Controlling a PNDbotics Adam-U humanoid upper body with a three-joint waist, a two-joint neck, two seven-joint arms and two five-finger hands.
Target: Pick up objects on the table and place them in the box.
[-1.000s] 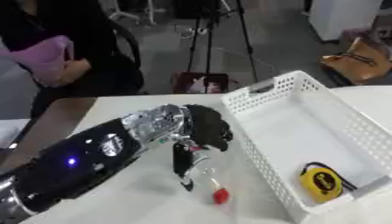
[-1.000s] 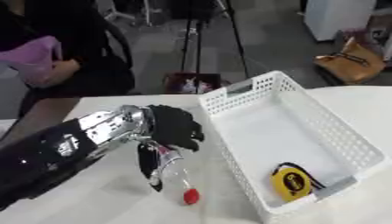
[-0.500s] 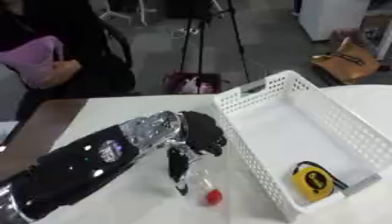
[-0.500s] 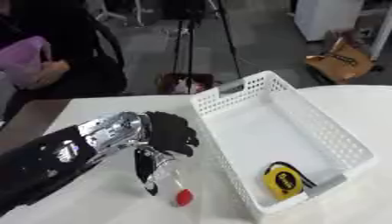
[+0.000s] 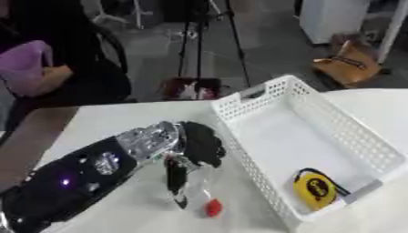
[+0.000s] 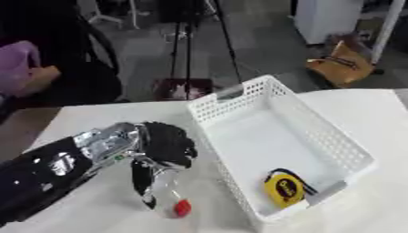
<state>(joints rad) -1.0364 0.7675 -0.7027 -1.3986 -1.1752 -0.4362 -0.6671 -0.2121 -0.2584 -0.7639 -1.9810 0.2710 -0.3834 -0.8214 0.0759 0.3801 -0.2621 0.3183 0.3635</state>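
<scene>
Robot's black left hand [image 5: 195, 145] over white table [image 5: 111, 123], open fingers coming down over clear plastic bottle with red cap [image 5: 209, 200], white perforated plastic box [image 5: 318, 136] just right of hand, yellow tape measure [image 5: 315, 189] inside its near end.

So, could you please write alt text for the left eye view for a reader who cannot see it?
The robot's left hand reaches with open fingers for a clear bottle with a red cap on a white table. To its right, a white perforated box holds a yellow tape measure.
</scene>
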